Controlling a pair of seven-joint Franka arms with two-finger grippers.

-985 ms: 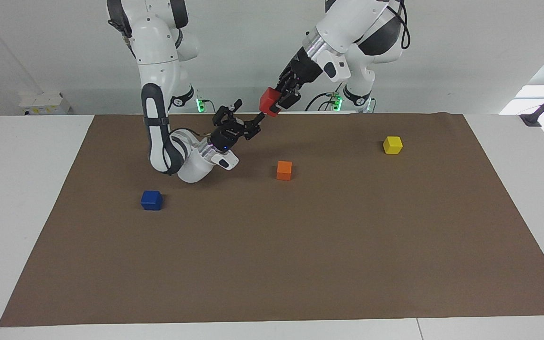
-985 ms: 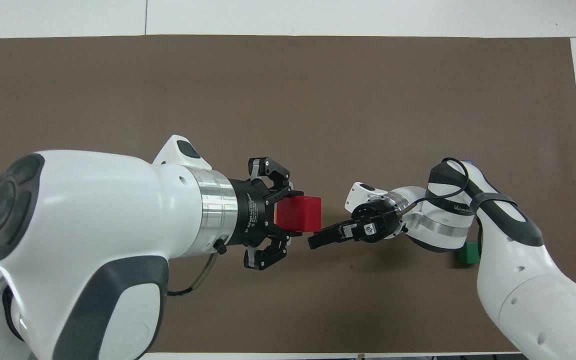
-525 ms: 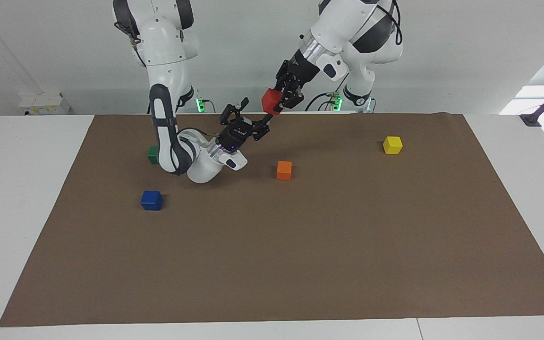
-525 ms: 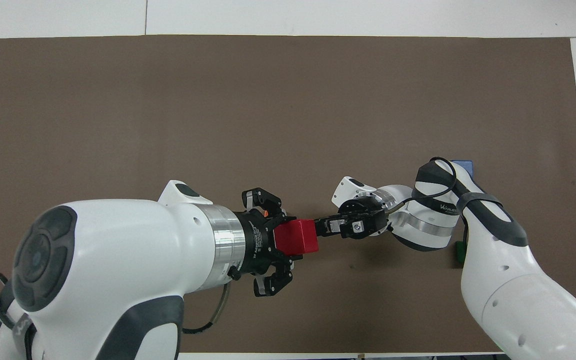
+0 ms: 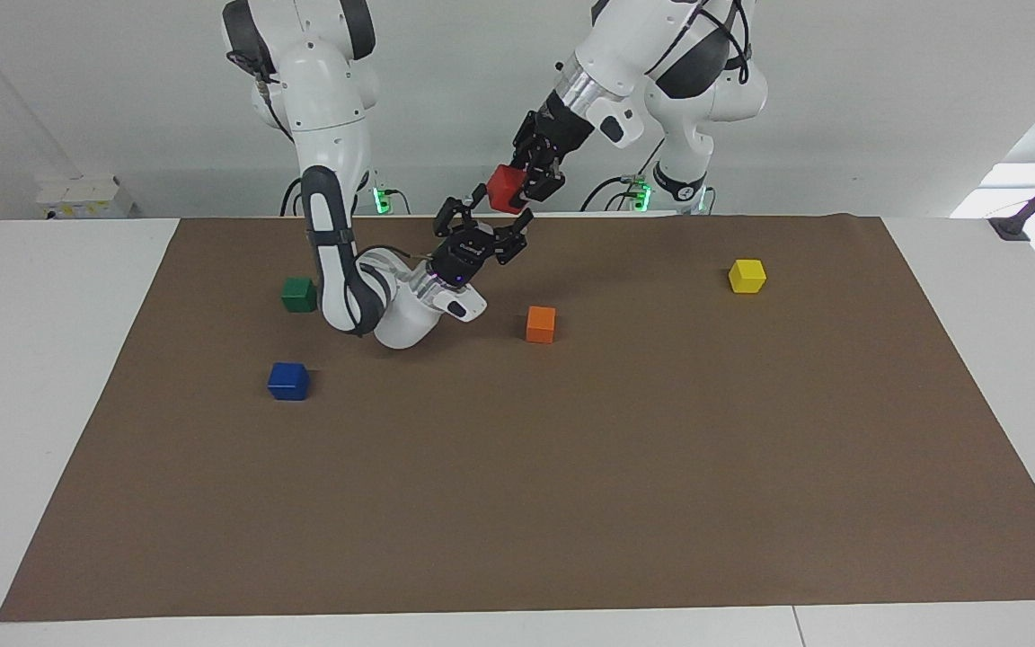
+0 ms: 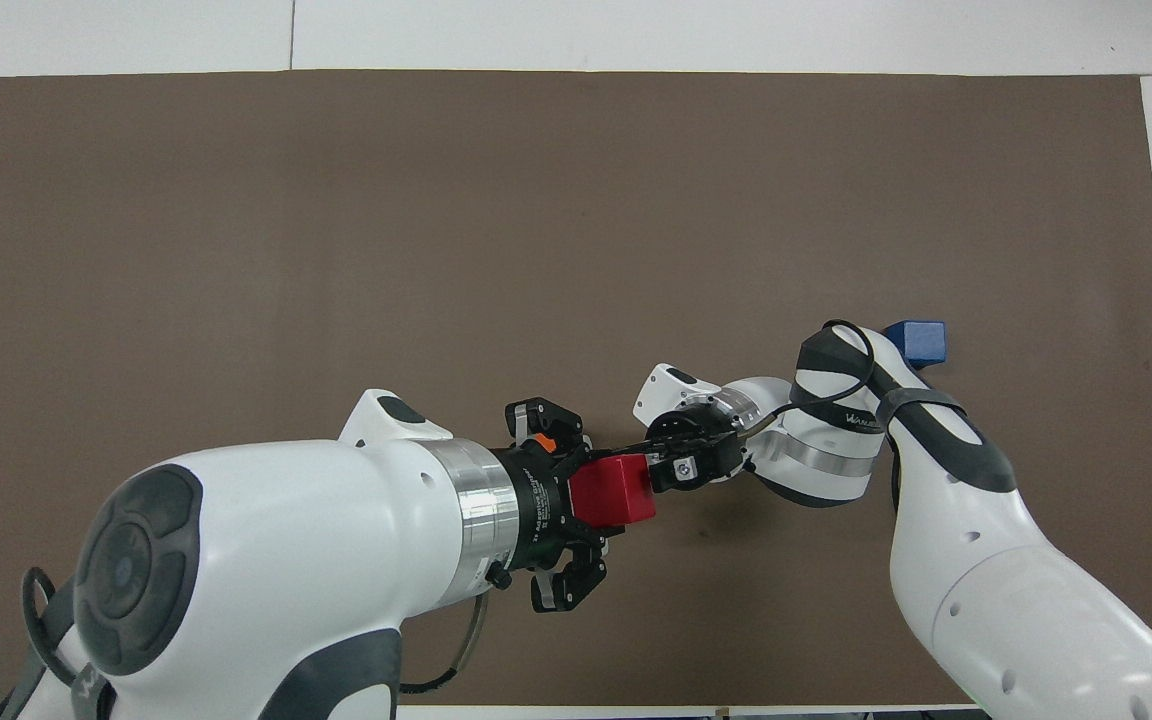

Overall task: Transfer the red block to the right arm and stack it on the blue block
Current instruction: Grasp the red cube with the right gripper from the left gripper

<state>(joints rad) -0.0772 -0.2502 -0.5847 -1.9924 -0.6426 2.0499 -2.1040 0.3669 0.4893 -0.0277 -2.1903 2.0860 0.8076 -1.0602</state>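
Cube, plain bright red block, sits clenched in my left gripper; right gripper spread wide just beneath it.

blue block open from above, green block nearby, right arm alongside both

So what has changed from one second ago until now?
The left gripper, shut on the red block, lowered it. The right gripper, open, rose to just under the block; it has not taken it. The green block came into view. The blue block, orange block and yellow block stayed put.
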